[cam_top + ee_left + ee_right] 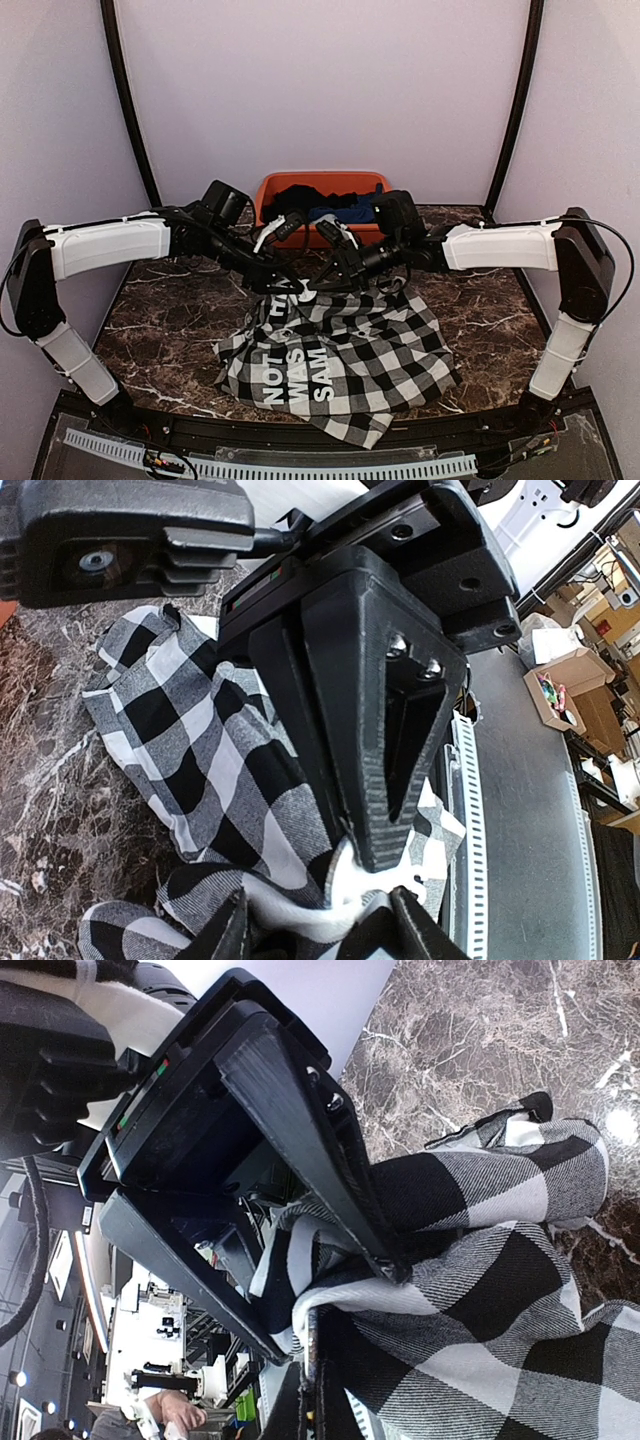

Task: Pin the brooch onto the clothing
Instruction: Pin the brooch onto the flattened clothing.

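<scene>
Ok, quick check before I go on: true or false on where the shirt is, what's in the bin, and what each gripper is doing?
1. The checked shirt lies on the marble table. True.
2. The orange bin is empty. False: a black garment and a blue garment are in it.
3. The left gripper has a fold of the shirt between its fingers. True.
4. The right gripper is wide open. False: it is shut, at the shirt's far edge.
</scene>
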